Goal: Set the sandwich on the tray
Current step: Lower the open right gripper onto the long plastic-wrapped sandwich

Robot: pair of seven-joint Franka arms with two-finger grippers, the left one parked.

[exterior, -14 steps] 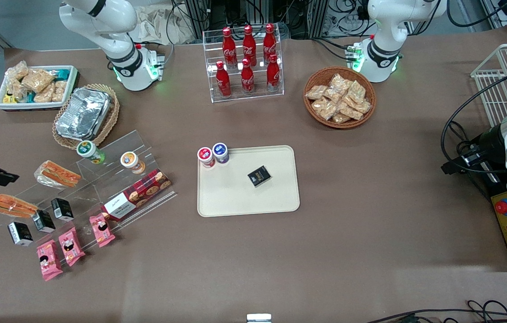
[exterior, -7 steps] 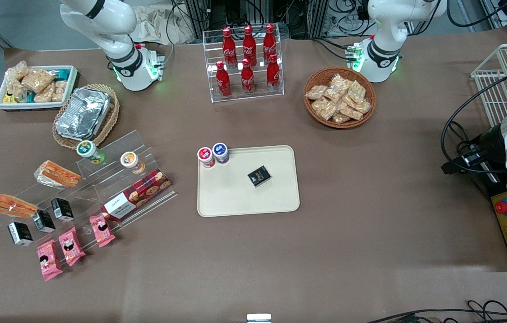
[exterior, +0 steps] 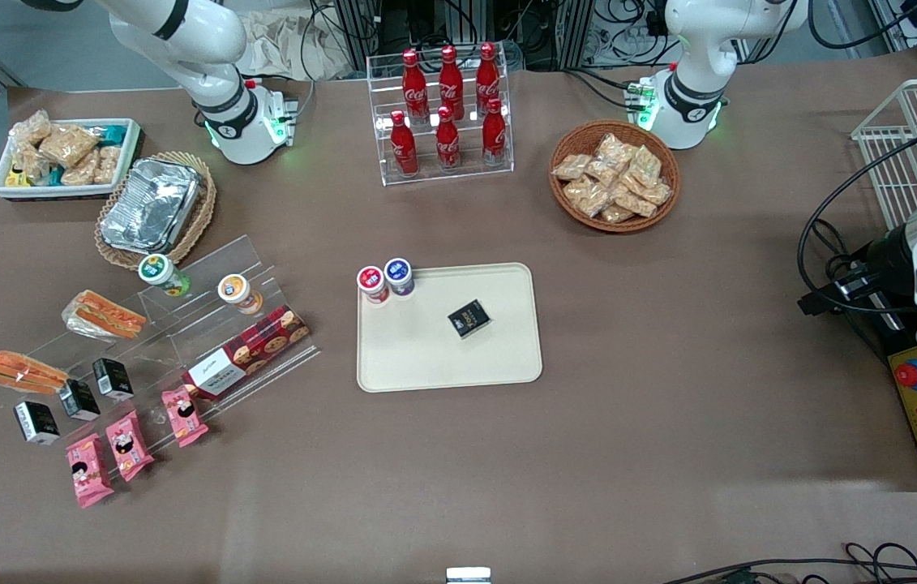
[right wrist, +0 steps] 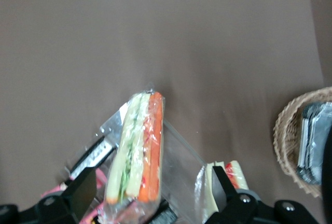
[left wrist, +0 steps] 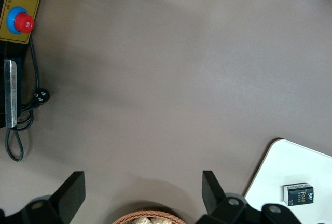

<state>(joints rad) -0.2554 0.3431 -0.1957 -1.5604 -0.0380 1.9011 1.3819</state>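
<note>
Since a second ago the right arm has swung out of the front view's left edge. The gripper (right wrist: 153,195) hangs above the sandwich (right wrist: 136,151) with fingers (right wrist: 80,190) spread wide, holding nothing. The sandwich (exterior: 19,371) lies at the front view's left on the clear acrylic stand (exterior: 207,276), well apart from the tray (exterior: 417,357) at centre.

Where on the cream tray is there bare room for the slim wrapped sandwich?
The cream-beige rectangular tray is bare along its edge nearest the front camera. Farther back it is crowded: two round capped tubs at one corner, small black box mid-tray. The open gripper hovers over the slim clear-wrapped sandwich on the acrylic shelf.
</note>
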